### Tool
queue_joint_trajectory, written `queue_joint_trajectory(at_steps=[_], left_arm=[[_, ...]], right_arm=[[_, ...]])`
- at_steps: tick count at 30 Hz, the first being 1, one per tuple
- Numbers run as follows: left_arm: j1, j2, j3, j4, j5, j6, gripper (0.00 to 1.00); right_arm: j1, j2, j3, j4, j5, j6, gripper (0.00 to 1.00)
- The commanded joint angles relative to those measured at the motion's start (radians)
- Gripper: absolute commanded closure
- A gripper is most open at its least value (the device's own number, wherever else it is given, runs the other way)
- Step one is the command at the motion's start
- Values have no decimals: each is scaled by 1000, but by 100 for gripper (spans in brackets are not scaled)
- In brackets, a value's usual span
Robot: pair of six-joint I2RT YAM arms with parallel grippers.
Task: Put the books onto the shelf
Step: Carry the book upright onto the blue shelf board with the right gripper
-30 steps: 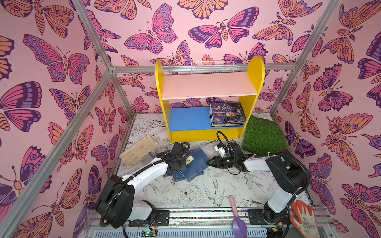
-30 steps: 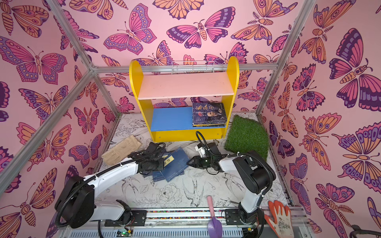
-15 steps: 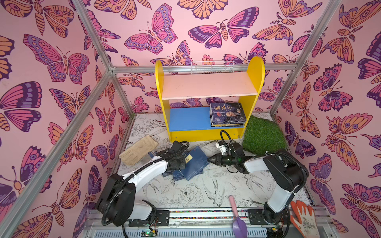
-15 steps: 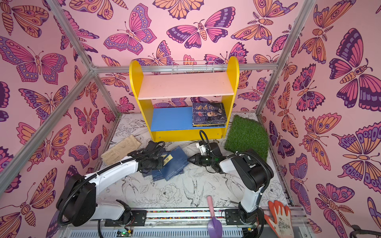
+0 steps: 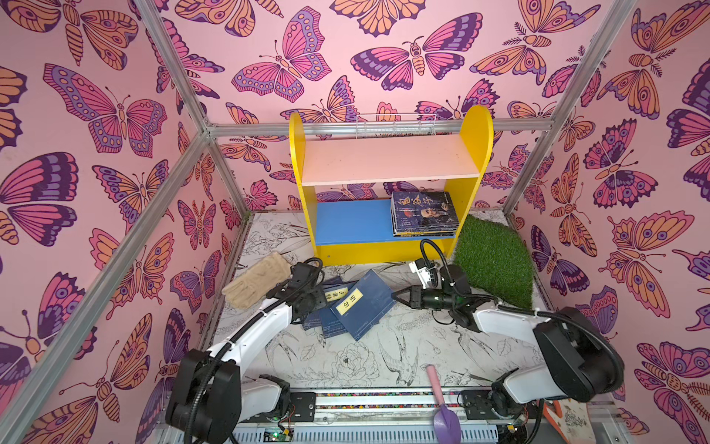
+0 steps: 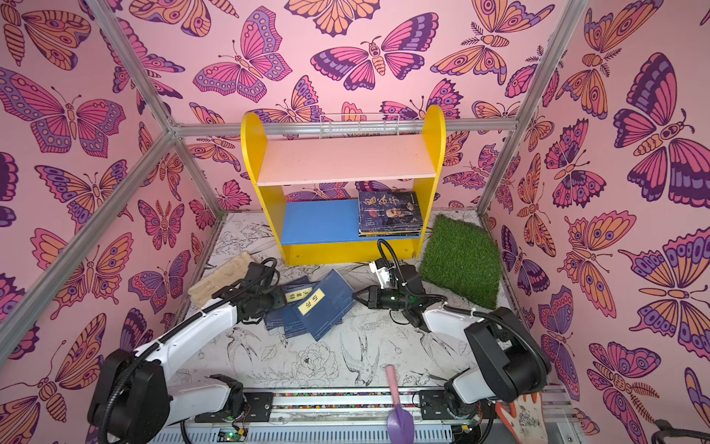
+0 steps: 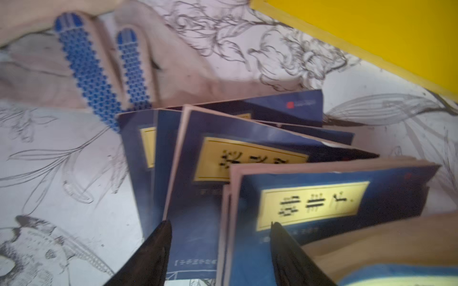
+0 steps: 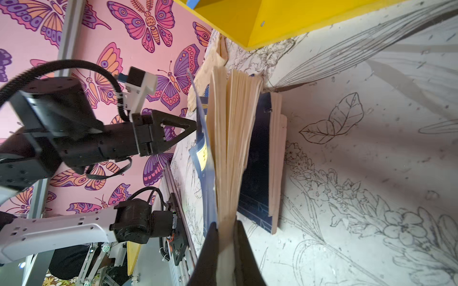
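Here, right hand [image 5: 394,297] tight on navy book [image 5: 369,299].

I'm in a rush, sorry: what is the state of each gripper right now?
Left gripper: open, holding nothing.
Right gripper: shut on the page edge of the top navy book.

The floor [image 5: 422,346], a sheet printed with flowers and birds, carries the shelf [image 5: 388,251] at the far middle. A grass mat [image 5: 493,257] lies just right of it, and a beige glove [image 5: 255,280] lies nearer, to the left. Between them a fanned pile of navy books [image 5: 320,325] lies flat, its top book [image 5: 365,303] tilted. A trowel [image 5: 442,399] lies at the near edge. On the shelf's blue board [image 5: 349,221], a stack [image 5: 424,213] sits at the right end.
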Motion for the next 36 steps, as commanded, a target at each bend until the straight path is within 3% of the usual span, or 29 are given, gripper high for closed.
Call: queue_joint_trajectory(at_steps=[1,6,12,23,28,36], left_arm=[[34,-48,-46,-34,-46,-86,33],[43,-130,-89,-41,-74,-158,31],[48,-210,-147,-49,-86,-208,31],[51,-290,-216,-79,-57,-251,30],[51,-309,-200,-109,-65,-222,29],[51,-316,-197,-124,-58,-217,28]], right_arm=[[-2,-77,21,-82,16,-30,100],[0,-134,102,-34,25,47,100],[2,-85,253,124,70,168,100],[38,232,553,174,472,193,100],[78,383,691,157,587,191,100],[132,486,829,-48,711,187,100]])
